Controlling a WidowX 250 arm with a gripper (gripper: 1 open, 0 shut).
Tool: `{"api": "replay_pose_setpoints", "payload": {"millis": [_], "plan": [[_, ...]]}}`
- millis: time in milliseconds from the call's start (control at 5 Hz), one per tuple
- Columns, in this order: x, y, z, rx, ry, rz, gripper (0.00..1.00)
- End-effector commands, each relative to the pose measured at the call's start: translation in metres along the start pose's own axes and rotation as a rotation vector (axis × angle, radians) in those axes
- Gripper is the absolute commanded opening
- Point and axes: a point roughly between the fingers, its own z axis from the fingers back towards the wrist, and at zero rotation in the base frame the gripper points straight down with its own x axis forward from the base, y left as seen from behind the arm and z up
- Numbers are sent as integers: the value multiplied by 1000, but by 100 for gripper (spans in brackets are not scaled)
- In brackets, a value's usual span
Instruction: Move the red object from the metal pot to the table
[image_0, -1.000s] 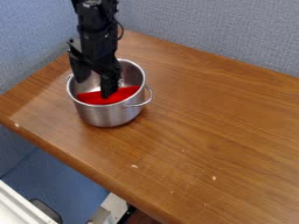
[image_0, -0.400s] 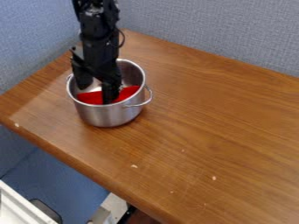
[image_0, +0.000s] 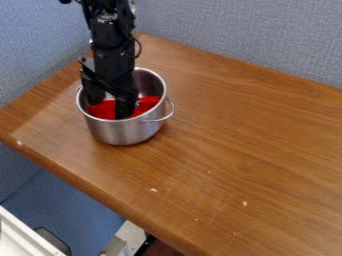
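Note:
The metal pot (image_0: 142, 130) stands near the left end of the table (image_0: 227, 140). Red fills its inside, and that is the red object (image_0: 144, 106), showing around the gripper. My gripper (image_0: 110, 97) points straight down and reaches into the pot, its dark fingers (image_0: 91, 92) spread apart over the red object. The jaws stand open. The fingertips are low inside the pot, and I cannot tell whether they touch the red piece. Most of the red object's shape is hidden by the gripper and the pot wall.
A blue textured wall (image_0: 241, 35) runs behind the table. The table's front edge and rounded left corner (image_0: 16, 135) drop off to the floor below. Bare wood stretches right and in front of the pot.
The gripper has sunk slightly deeper into the pot, still open. The pot has not moved, but the red object has shifted a little.

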Motion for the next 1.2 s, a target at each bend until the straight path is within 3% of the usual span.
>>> {"api": "replay_pose_setpoints", "payload": {"millis": [0, 1000], "plan": [[-1, 4, 0, 9, 0, 9, 100], [-1, 2, -11, 0, 22, 13, 100]]}}
